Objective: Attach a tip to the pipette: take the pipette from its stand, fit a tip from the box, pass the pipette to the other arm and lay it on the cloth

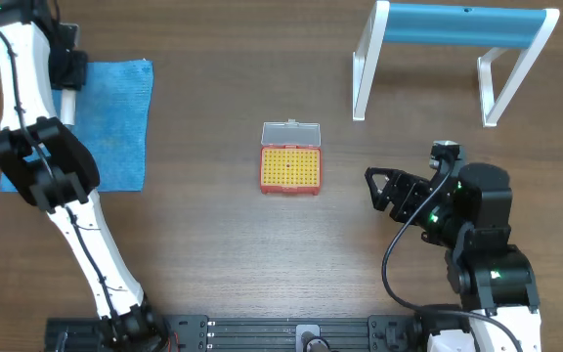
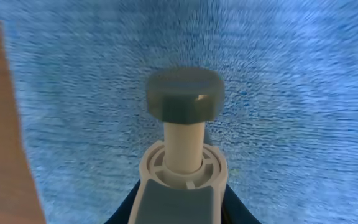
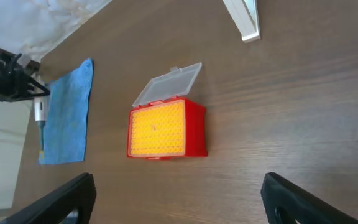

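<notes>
Left wrist view: left gripper (image 1: 65, 66) clenched around the white pipette with grey plunger knob (image 2: 184, 99), over the blue cloth (image 2: 303, 93). The right gripper (image 1: 384, 191) hangs released near the red box of yellow tips (image 1: 290, 168) on the wooden desk (image 1: 213, 264).

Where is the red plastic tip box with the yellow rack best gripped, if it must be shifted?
Take the red plastic tip box by its red base, from above, fingers on the two walls beside the hinged edge. Its clear lid hangs open along the far edge and the yellow rack fills the top, so those walls look freest.
</notes>
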Controlling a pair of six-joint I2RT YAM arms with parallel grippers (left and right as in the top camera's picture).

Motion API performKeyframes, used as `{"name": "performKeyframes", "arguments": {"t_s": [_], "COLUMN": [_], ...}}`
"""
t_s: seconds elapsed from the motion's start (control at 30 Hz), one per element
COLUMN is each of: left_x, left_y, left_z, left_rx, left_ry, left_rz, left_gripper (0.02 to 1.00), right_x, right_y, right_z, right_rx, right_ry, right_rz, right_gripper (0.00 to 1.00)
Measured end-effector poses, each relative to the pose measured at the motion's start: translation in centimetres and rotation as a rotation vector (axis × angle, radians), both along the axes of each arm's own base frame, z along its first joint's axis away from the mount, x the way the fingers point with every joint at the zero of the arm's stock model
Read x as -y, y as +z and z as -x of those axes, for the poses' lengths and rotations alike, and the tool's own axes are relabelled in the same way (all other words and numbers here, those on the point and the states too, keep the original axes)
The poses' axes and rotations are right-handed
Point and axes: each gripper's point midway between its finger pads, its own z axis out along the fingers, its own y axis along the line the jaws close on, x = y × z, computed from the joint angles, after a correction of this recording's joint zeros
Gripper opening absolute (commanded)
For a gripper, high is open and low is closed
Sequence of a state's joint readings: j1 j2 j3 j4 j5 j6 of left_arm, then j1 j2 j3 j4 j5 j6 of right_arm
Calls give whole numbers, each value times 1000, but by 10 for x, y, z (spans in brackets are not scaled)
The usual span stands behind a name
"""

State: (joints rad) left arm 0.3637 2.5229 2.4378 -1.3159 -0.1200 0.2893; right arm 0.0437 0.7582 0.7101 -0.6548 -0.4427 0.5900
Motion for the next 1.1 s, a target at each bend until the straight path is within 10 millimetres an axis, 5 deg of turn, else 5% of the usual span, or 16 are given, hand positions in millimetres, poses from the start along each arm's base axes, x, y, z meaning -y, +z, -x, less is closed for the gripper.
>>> {"name": "performKeyframes", "arguments": {"t_s": [0.13,0.3,0.53,0.6,0.67,0.73,0.9,1.1], "left_x": [-4,-7,-5,-5,-6,-5,-2,20], "left_y": [-31,-30,-30,-30,-30,-30,-32,-10], "left_z": [5,-1,-10,-10,-9,-8,-1,53], "left_rx": [-62,-38,7,14,11,12,-20,-224], "left_ry": [-4,-10,4,11,16,26,32,81], "left_rz": [10,1,23,29,34,40,53,132], "left_gripper": [27,56,58,134,393,866,877,879], "right_x": [0,-1,-1,-1,-1,-1,-1,-2], "right_y": [-14,-27,-11,-11,-10,-10,-10,-4], "right_z": [-4,-11,-26,-26,-26,-26,-26,-25], "right_rx": [-65,-113,-17,-17,-15,-15,-14,13], "right_ry": [-5,-5,-6,-6,-6,-6,-6,0], "right_rz": [-2,-1,-7,-7,-7,-7,-7,-8], "right_gripper": [864,864,864,862,864,864,864,864]}}
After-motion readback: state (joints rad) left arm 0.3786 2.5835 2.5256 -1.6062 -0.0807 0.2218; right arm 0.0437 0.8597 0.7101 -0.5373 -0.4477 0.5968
